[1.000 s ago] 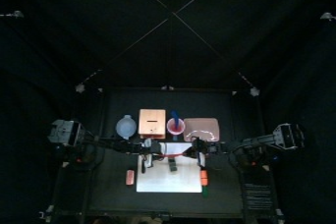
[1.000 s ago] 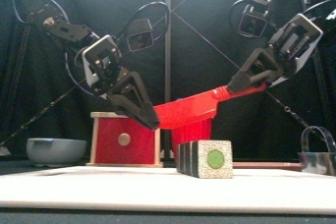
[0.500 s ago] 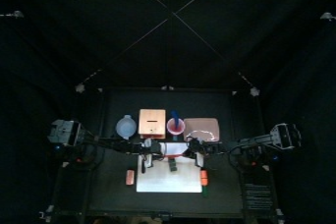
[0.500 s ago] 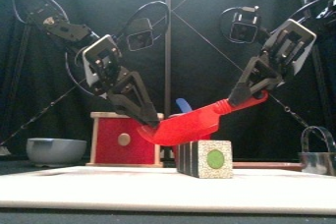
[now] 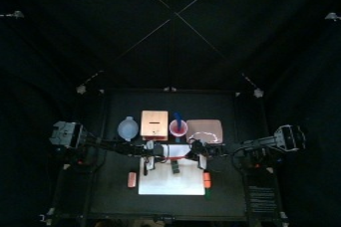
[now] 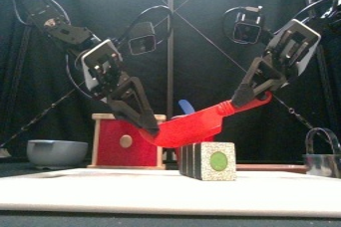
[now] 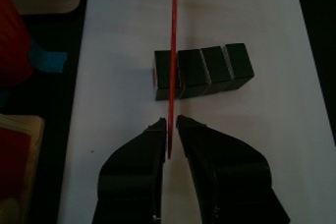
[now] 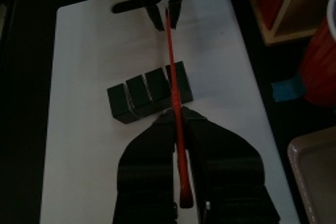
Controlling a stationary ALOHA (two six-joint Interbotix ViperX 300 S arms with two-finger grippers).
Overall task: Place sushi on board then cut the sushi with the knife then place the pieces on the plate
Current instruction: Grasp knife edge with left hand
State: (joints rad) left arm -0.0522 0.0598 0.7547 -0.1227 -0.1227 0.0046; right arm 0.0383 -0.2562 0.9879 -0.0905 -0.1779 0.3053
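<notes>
1. Front view: a flat red toy knife point(image 6: 200, 121) held slantwise in the air, its right end the higher, gripped at both ends.
2. Left pincer point(image 6: 150, 124) pinching the knife's lower end. In the left wrist view, the jaws are pressed tight on the thin red edge.
3. Right pincer point(image 6: 245, 101) pinching the higher end. In the right wrist view, likewise squeezed onto the knife with no gap.
4. Below the knife, a dark green toy sushi roll of four blocks point(image 6: 209, 160) lying on the flat white cutting board point(image 6: 80, 186), with a pale end face and green centre turned to the front.
5. Apparently just clear of the roll's top, though contact is hard to judge from this angle.
6. In both wrist views, the red edge crosses the roll near one end block.
7. Behind the board:
   - a pale wooden box with a red drawer front point(image 6: 127, 139);
   - a blue-grey bowl point(image 6: 56, 152), far left;
   - a round metal cutter with a wire handle point(image 6: 320, 163), far right;
   - the tip of a blue toy knife point(image 6: 186, 107) showing above the red one.
8. In the top view, a flat pink tray point(image 5: 204, 129) at the back right of the small black table point(image 5: 114, 201), behind the board.
</notes>
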